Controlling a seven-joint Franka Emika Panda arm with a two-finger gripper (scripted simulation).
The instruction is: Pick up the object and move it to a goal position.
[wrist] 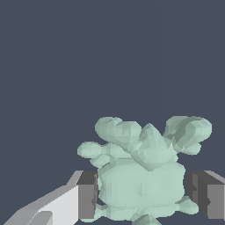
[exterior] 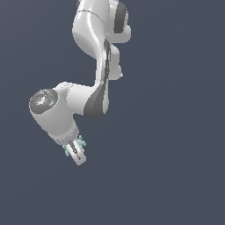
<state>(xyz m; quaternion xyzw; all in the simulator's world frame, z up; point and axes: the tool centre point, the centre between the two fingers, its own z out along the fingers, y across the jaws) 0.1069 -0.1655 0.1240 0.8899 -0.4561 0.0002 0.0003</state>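
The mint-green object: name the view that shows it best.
The wrist view. There the object fills much of the frame, its lumps and spikes clear, sitting between the gripper fingers. In the exterior view only small green bits peek out around the gripper.

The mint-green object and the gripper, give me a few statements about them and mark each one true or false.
1. The mint-green object sits between the gripper's two fingers. True.
2. The object is a smooth round ball. False: it is lumpy, with rounded and spiky protrusions.
3. In the exterior view, the gripper points down and towards that view's right. True.
4. The object lies far from the gripper on the ground. False: it sits in the gripper, with mint bits poking out either side of the fingers.
5. The object is much bigger than the arm's wrist housing. False: in the exterior view it is far smaller than the wrist housing.
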